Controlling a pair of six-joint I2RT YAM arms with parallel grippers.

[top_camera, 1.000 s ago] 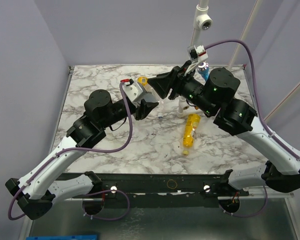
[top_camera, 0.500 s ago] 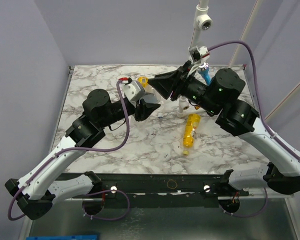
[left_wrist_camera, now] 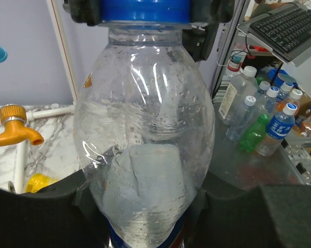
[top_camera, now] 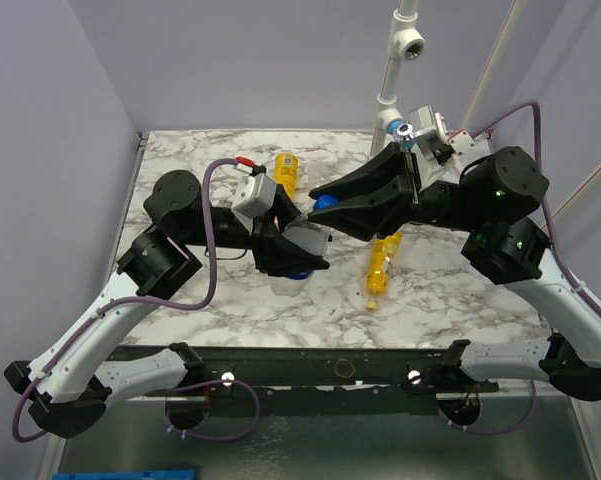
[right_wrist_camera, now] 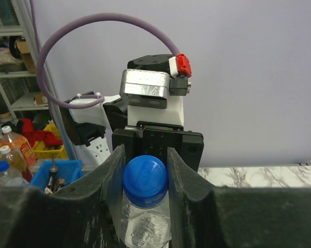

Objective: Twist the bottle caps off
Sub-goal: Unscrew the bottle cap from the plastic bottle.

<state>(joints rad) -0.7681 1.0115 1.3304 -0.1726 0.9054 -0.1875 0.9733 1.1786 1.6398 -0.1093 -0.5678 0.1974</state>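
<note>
Your table (top_camera: 180, 165): white marbled top, lilac walls (top_camera: 230, 60), two yellow bottles (top_camera: 382, 262) lying flat. Your left gripper (top_camera: 290, 250) grasps the clear bottle (left_wrist_camera: 145, 129); right gripper (right_wrist_camera: 143, 155) clamps its blue cap (right_wrist_camera: 145, 175).

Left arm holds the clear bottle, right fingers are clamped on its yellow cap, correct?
Not quite. The cap is blue, not yellow, as the right wrist view shows. The left fingers do hold the clear bottle, and the right fingers are clamped on that cap.

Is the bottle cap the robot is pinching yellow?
No, the bottle cap pinched by the right gripper is blue.
</note>
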